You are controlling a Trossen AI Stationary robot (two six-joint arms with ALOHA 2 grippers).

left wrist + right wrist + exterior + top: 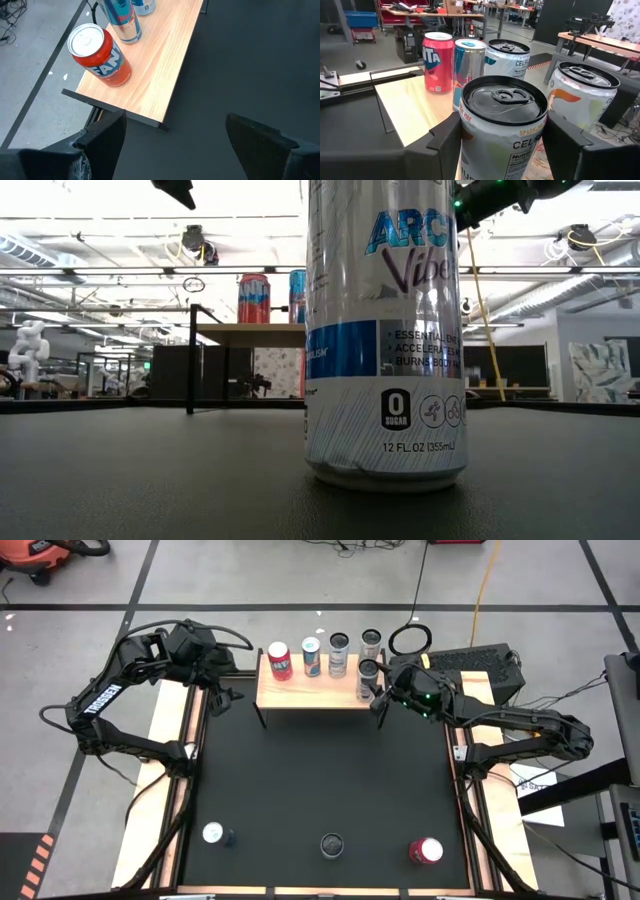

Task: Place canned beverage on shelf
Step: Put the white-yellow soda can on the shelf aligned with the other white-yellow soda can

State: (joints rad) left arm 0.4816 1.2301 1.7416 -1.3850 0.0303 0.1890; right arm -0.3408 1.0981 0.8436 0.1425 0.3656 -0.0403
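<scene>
The shelf (pixel 300 690), a light-wood board on thin black legs, stands at the table's far edge. On it stand a red can (pixel 280 661), a blue-and-silver can (pixel 311 657) and two pale cans (pixel 338 653) (pixel 371 642). My right gripper (pixel 372 686) is at the shelf's right end, shut on a white Celsius can (pixel 502 135). My left gripper (pixel 175 145) is open and empty, above the table just off the shelf's left end (pixel 218 678). My right gripper pinches the Celsius can between its two fingers (pixel 445 142), on the can's side wall (pixel 470 150) just below the top rim. The fingers come level from the table's right side. The can stands upright; whether its bottom rests on the shelf is hidden.
Three more cans stand near the table's near edge: a white-topped one (pixel 213 833), a dark-topped one (pixel 332 845) that fills the low view (pixel 385 330), and a red one (pixel 426 851). Bare black table (pixel 320 770) lies between them and the shelf.
</scene>
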